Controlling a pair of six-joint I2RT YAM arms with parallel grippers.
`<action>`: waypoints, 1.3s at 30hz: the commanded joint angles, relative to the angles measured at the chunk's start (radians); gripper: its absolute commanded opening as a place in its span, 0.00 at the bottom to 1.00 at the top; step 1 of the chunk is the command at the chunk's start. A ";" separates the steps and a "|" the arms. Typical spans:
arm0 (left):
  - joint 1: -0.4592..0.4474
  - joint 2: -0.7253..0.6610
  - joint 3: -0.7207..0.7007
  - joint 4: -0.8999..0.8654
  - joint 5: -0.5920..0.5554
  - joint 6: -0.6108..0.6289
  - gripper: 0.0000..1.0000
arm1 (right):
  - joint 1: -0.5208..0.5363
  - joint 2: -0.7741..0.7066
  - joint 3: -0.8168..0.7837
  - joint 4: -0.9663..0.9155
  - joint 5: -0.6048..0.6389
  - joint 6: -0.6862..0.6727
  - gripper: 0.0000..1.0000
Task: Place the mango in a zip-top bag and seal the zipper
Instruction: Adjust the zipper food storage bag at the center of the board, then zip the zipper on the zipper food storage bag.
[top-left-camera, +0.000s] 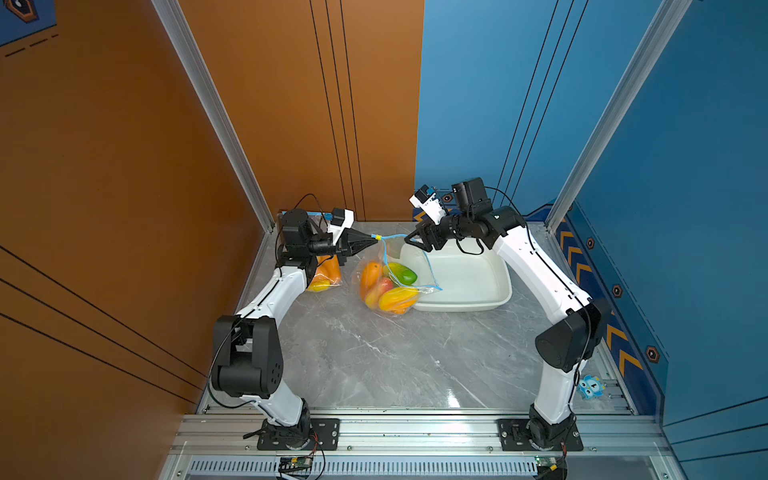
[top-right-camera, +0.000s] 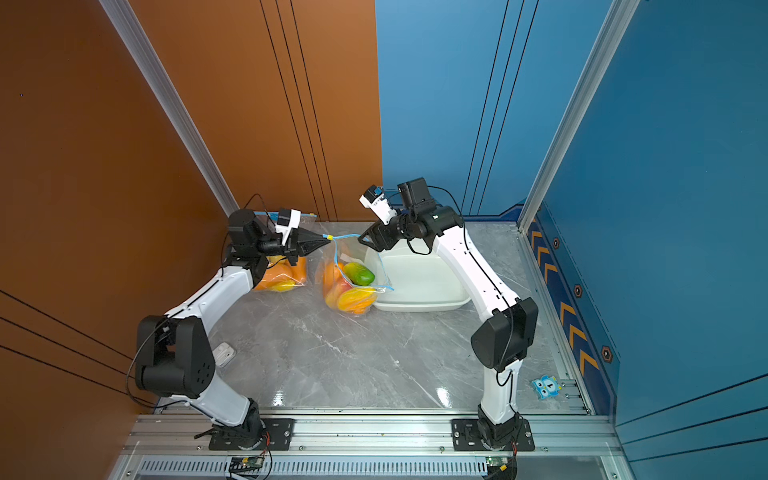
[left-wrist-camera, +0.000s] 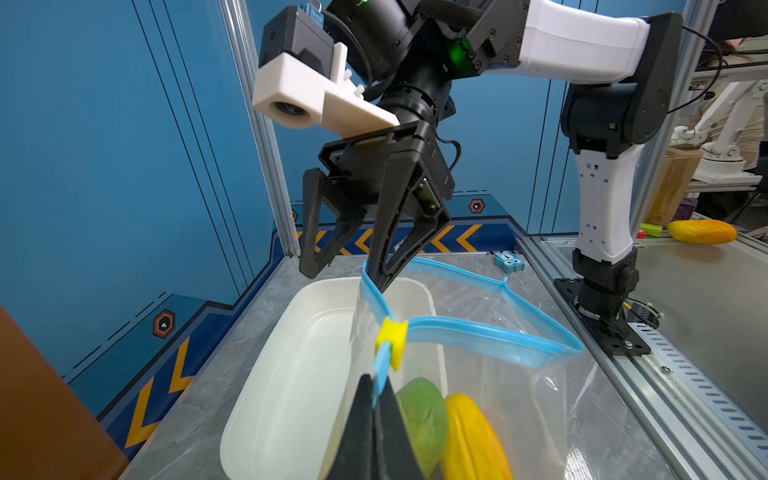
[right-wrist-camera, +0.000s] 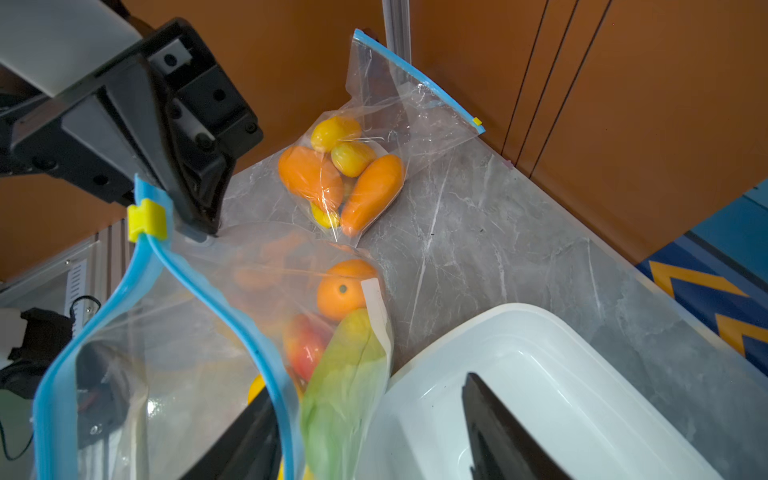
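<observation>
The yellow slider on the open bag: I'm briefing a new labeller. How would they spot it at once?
Beside the white tub stands an open bag of mangoes. Its blue zipper runs up to the left gripper, and the slider sits right at that gripper's tip. The other slider, on the second bag, lies by the orange wall.

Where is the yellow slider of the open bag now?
In both top views the yellow slider sits on the blue zipper of the bag, at the tip of the left tool, between it and the right tool.
</observation>
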 joint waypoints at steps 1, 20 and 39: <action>0.012 -0.109 -0.068 0.009 -0.153 -0.014 0.00 | 0.124 -0.134 -0.024 -0.012 0.213 0.031 0.78; -0.046 -0.476 -0.272 -0.299 -0.359 0.160 0.00 | 0.172 -0.040 -0.008 -0.006 0.340 -0.065 0.61; -0.043 -0.502 -0.293 -0.305 -0.354 0.186 0.00 | 0.154 -0.069 0.017 -0.010 -0.233 -0.311 0.49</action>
